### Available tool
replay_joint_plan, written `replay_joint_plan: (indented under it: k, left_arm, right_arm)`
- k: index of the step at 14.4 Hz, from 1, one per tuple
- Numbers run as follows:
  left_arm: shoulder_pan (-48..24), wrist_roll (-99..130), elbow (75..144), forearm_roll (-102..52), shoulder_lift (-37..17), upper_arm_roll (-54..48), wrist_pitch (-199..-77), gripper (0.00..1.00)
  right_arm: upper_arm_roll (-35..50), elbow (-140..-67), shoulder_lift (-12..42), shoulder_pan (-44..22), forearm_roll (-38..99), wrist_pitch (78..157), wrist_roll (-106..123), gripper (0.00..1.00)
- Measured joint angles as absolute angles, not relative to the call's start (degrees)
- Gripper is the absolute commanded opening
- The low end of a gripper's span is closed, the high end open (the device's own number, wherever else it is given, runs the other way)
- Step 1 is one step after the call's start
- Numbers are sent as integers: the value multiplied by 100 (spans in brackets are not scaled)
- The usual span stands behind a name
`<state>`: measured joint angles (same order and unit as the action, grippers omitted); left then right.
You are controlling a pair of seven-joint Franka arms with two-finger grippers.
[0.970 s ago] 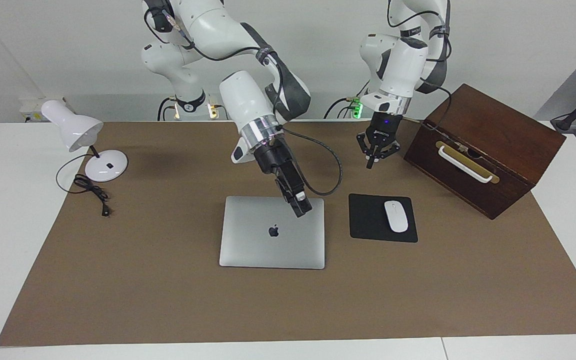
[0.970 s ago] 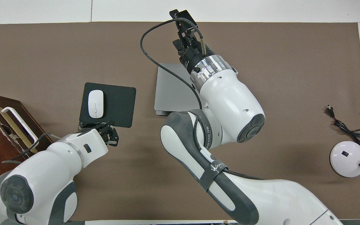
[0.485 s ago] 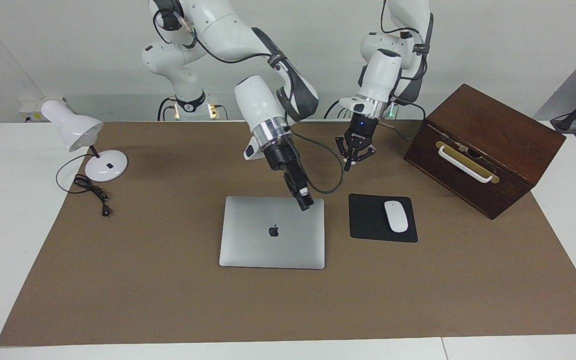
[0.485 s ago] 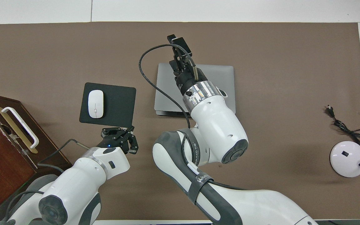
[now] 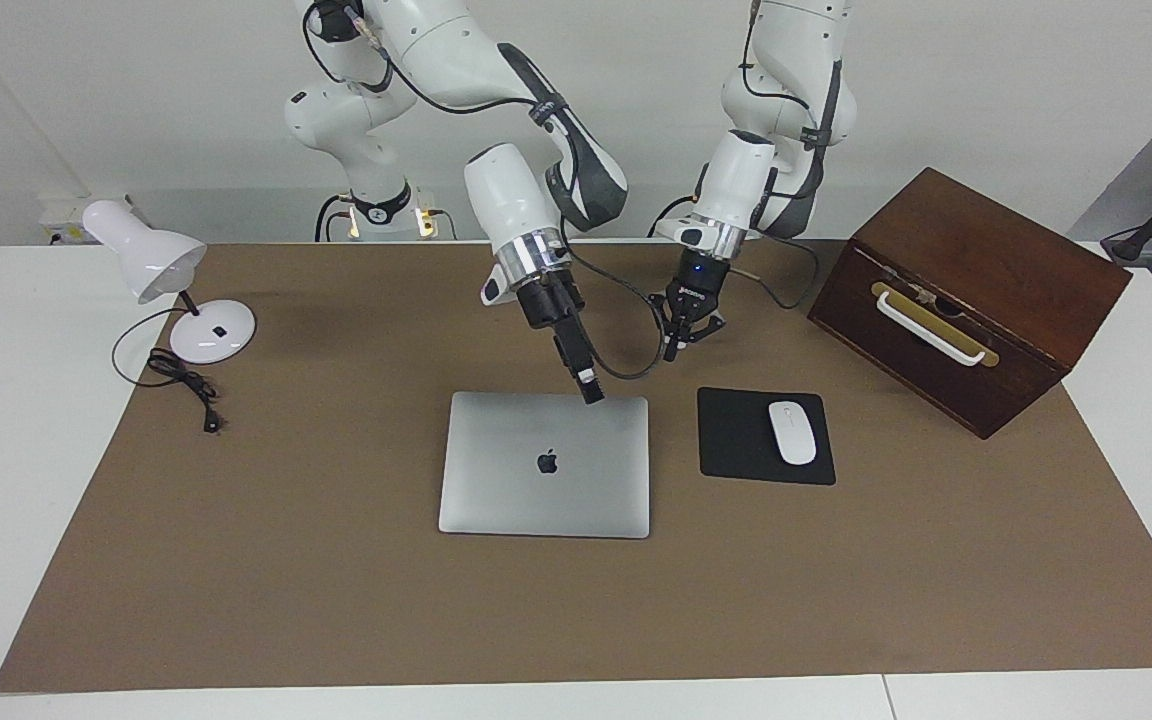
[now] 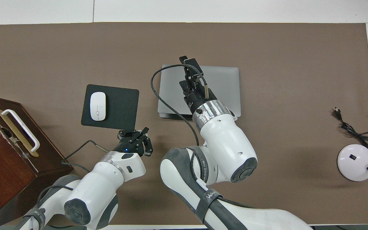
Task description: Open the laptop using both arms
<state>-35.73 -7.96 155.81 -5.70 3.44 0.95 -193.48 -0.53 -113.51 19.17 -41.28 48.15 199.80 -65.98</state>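
Note:
The laptop (image 5: pixel 544 465) (image 6: pixel 222 86) lies closed and flat on the brown mat, silver lid up with the dark logo showing. My right gripper (image 5: pixel 591 393) (image 6: pixel 188 62) slants down over the lid, toward the left arm's end. It is open with nothing in it, and I cannot tell whether it touches the lid. My left gripper (image 5: pixel 673 350) (image 6: pixel 136 140) hangs shut and empty above the mat, over the spot between the laptop and the mouse pad's corners nearest the robots.
A black mouse pad (image 5: pixel 736 440) with a white mouse (image 5: pixel 792 432) lies beside the laptop. A dark wooden box (image 5: pixel 966 290) with a white handle stands at the left arm's end. A white desk lamp (image 5: pixel 151 262) and its cord (image 5: pixel 186 385) sit at the right arm's end.
The right gripper has drawn back toward the robots and come lower over the lid. The left gripper has swung from near the box toward the laptop.

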Motion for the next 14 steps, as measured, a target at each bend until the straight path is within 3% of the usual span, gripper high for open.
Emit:
replay_joint_plan:
  k: [14]
  left_arm:
    - [-3853, -797, 15072, -569, -686, 95, -19953, 0]
  right_arm:
    - [-54, -12137, 1939, -4276, 5388, 19980, -6586, 100]
